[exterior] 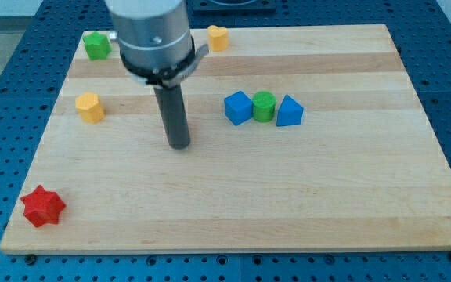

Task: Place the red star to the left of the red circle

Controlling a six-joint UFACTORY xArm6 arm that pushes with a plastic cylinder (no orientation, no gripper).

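The red star (43, 207) lies at the wooden board's bottom left corner. No red circle shows; the arm's body may hide it. My tip (179, 144) rests on the board left of centre, far up and to the right of the red star, and touches no block.
A yellow hexagon-like block (90, 107) lies at the left. A green star-like block (96, 45) sits at the top left. A yellow heart (218, 37) is at the top. A blue cube (238, 108), a green cylinder (264, 106) and a blue triangle (289, 112) stand in a row.
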